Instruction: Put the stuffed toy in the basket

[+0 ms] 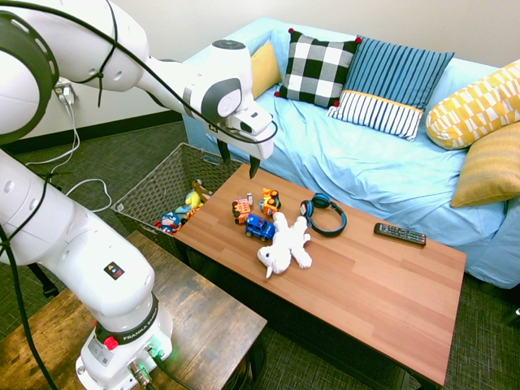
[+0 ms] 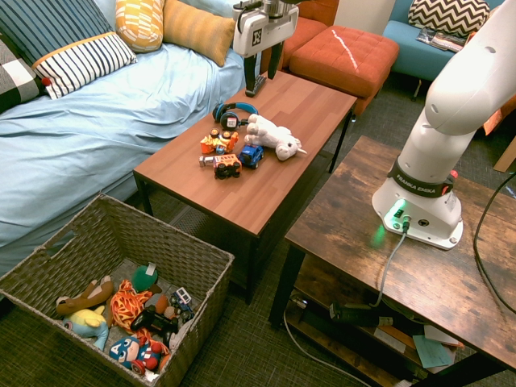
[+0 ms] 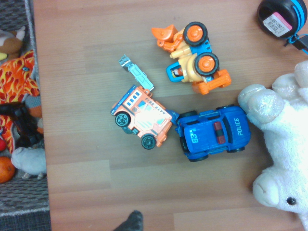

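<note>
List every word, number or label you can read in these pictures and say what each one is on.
"POLICE" and "63": roof of the blue police car.
"FIRE DEPT": orange fire truck, small, partly glared.
"FRANKA EMIKA": band on the robot base.
White label on the blue headphones: too small to read.

Centre of my first exterior view: blue police car (image 1: 259, 227), orange truck (image 1: 241, 210) and blue headphones (image 1: 324, 214) on the wooden table (image 1: 374, 284); remote (image 1: 400, 234) right.

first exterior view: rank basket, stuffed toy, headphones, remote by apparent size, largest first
1. basket, clearly largest, though partly behind the table.
2. stuffed toy.
3. headphones and remote: too close to call, so unranked; the headphones span more area, the remote is long and thin.
</note>
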`<state>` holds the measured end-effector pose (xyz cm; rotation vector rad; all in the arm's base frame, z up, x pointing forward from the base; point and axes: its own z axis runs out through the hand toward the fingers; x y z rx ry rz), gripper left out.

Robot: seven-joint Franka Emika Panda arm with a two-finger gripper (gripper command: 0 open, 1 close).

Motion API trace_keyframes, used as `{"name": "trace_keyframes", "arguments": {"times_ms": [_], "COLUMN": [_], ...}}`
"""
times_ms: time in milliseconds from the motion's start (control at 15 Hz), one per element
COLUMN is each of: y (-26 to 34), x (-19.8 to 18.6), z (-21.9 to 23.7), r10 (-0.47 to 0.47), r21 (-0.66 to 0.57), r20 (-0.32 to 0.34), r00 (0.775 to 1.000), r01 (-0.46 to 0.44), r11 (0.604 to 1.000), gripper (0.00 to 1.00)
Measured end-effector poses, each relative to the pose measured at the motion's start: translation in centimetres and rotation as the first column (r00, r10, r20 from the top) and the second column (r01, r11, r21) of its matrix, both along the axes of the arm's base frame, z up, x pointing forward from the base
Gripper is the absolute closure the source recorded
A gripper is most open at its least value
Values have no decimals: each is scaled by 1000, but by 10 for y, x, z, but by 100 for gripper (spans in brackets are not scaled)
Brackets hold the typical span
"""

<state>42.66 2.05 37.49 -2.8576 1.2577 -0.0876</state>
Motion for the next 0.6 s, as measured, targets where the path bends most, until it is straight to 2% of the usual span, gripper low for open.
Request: {"name": "trace_keyframes", "arguments": {"times_ms": [267,600], "y": [-9,-82], "x": [2,11], "z": [0,-25], "r10": [-18,-105], "r21": [-1,-19], "r20": [5,38], "r00": [1000,994], "r01": [18,105], "r11": [1000,994], "gripper": [0,0]}}
